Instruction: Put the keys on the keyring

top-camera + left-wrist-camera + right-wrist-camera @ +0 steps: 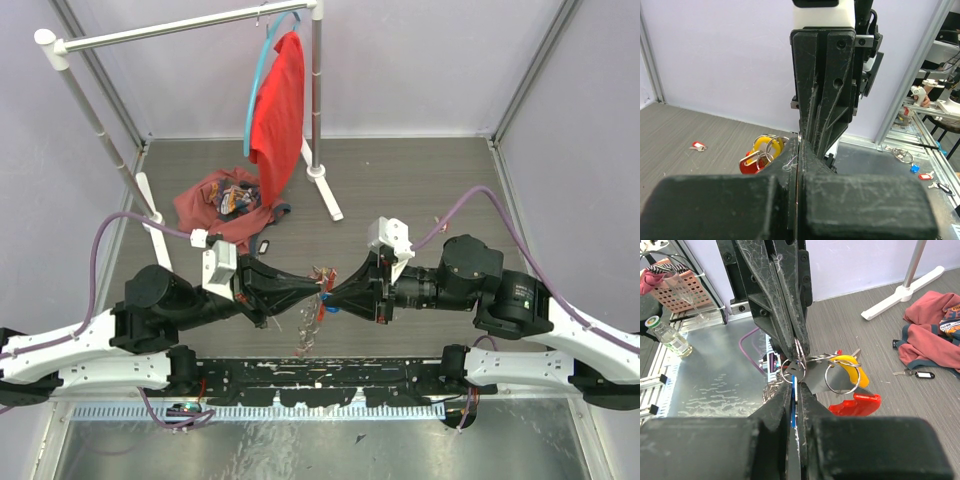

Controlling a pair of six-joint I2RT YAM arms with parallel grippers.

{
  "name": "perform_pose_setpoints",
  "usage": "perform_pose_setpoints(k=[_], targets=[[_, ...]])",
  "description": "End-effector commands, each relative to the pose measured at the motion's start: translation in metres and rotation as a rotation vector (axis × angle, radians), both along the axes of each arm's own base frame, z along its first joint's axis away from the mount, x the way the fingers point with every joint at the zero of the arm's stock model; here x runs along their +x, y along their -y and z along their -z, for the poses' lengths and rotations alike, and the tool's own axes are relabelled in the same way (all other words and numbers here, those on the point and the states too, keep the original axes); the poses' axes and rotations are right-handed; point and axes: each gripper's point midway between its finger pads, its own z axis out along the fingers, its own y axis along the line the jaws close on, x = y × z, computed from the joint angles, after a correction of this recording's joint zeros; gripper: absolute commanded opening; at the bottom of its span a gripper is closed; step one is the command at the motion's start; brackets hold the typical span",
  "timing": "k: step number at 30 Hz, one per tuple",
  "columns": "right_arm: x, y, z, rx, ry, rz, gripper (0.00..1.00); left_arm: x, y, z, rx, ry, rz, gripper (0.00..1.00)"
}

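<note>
Threading step, centre frame: left gripper (799, 352) pinches keyring (826, 376), right gripper (795, 389) pinches blue key (793, 407) (barely visible). Next move needs fine alignment with the ring's split.

The left arm (150, 310) and right arm (480, 285) are white-shelled with black joints — lilac cables (483, 190) attached. Their black fingers (865, 200) are scratched.

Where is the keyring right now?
The keyring hangs mid-air at the top view's centre, where the left gripper and right gripper tips meet, above the table.

Keyring (842, 392) silver; keys (855, 404) tagged yellow, red and blue; hanging shirt (280, 110) red; tabletop (420, 180) grey, wood-grained.
</note>
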Motion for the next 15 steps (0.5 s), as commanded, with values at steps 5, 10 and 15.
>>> perform_pose_setpoints(k=[5,10,15], targets=[[0.004,0.009,-0.032,0.102,0.049,0.033,0.06,-0.006,0.001,-0.014,-0.029,0.021,0.032,0.00],[0.009,0.017,-0.024,0.066,0.046,0.075,0.25,-0.001,-0.001,-0.012,-0.016,0.019,0.002,0.00],[0.016,0.033,-0.021,0.046,0.054,0.141,0.38,0.005,-0.004,-0.002,0.030,0.018,-0.032,0.00]])
